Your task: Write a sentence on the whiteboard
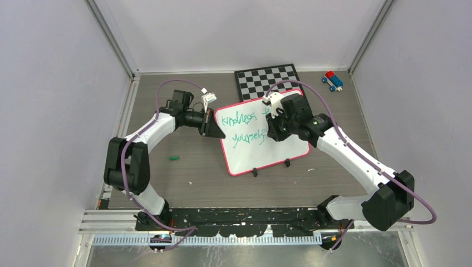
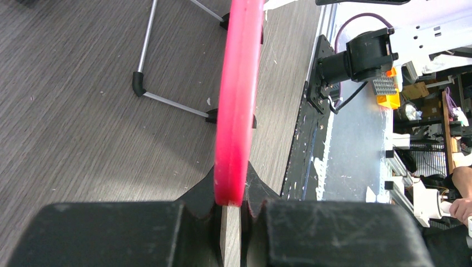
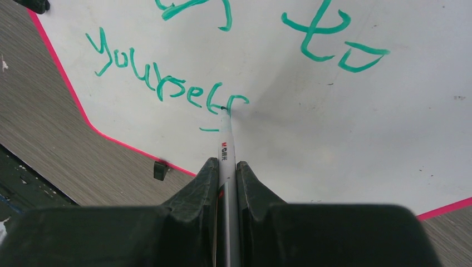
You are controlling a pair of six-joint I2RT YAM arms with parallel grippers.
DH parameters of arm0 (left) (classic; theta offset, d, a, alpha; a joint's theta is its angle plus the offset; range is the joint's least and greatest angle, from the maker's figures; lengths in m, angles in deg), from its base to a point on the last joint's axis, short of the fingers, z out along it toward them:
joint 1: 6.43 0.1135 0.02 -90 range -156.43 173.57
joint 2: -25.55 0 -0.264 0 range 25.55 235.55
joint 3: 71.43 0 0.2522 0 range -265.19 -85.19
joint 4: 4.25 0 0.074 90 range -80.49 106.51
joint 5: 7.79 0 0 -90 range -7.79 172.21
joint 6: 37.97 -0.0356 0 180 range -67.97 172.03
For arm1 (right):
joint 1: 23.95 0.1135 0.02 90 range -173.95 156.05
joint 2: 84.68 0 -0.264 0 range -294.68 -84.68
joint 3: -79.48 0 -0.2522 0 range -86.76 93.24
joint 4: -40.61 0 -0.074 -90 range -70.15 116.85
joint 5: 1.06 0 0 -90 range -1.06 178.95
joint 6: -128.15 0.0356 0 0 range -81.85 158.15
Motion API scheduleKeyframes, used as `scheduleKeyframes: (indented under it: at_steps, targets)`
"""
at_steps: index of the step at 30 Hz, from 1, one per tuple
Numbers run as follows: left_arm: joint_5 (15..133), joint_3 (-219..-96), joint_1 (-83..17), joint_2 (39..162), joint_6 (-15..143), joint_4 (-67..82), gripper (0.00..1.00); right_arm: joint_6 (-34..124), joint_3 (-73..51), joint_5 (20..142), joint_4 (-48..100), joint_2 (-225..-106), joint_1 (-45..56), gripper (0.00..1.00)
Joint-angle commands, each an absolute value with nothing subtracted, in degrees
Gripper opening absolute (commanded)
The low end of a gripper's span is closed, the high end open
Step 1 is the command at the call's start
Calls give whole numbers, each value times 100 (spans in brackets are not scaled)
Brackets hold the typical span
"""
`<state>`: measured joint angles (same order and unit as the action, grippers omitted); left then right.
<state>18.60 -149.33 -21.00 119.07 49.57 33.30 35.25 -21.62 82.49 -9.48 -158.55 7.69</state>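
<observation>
- The enclosure walls [image 1: 55, 83] are plain white, with aluminium posts in the far corners.
- The table [image 1: 183, 183] is grey wood-grain, with a black strip along its near edge where both arms are bolted.
- The whiteboard [image 1: 278, 150] sits mid-table, turned slightly anticlockwise, its two black feet toward the arms (the left wrist view shows a wire stand behind it).
- The left arm folds at its elbow by the left wall, and its forearm reaches rightward to the board's left edge.
- The right arm bends at the far right, and its forearm slants up-left over the board's right half.
- The chequered board [image 1: 266, 79] lies just behind the whiteboard.
- The left gripper [image 2: 231, 203] is clamped on the whiteboard's pink frame.
- The right gripper [image 3: 226, 167] is closed around the marker [image 3: 225, 150].
- The sentence [image 1: 249, 138] reads "kindness to" above "yourself" in green, and the marker tip touches the board at the last letter.
- A red-and-blue toy [image 1: 332, 80] stands at the far right.
- A green cap [image 1: 175, 158] lies left of the board.
</observation>
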Motion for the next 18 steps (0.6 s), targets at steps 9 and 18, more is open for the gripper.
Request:
scheduleKeyframes:
  at_steps: [9,18]
  targets:
    - [1946,-14928,-2129,11915,4841,3279,0,3428,-2126,8511,-815,-15781,459,0]
    - [1959,-14935,-2128,11933,4842,3285,0,3419,-2036,8276,-971,-15806,403,0]
